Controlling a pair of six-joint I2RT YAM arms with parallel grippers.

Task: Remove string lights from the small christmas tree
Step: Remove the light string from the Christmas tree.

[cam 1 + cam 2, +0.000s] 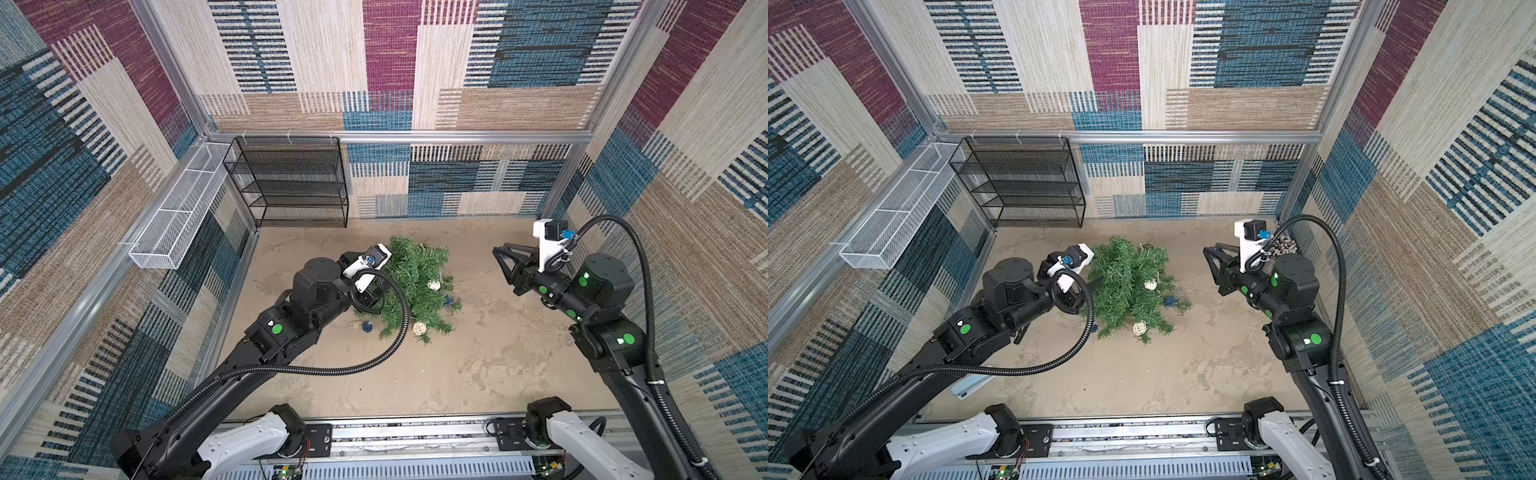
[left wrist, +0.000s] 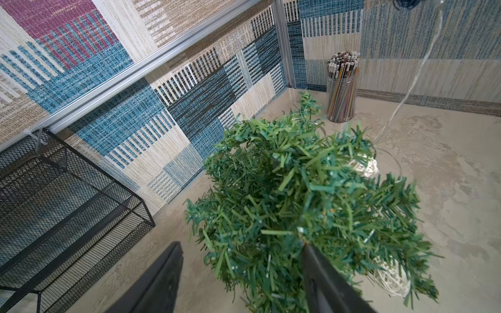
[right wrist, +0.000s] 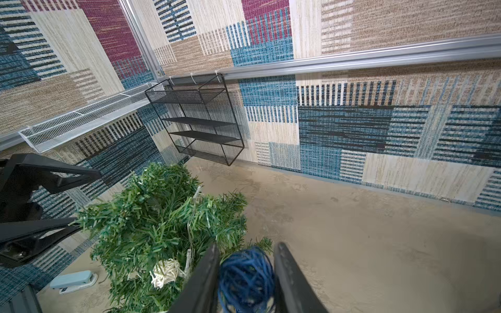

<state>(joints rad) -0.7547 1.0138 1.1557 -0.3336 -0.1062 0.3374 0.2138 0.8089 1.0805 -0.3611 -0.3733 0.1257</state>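
Arms | left gripper (image 2: 240, 244) spread at small christmas tree (image 2: 298, 203) | right gripper (image 3: 246, 247) raised, pinching blue ball (image 3: 245, 279) of string lights (image 3: 165, 272)

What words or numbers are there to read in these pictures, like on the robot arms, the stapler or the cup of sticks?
No text can be read in any view.
Strip on the front rail: black and white marks, too blurred to read.
Pale blue stapler: nothing readable on it.
Sticks in the clear cup: any print is too small to read.
Green stickers on the arms: plain dots, no writing.
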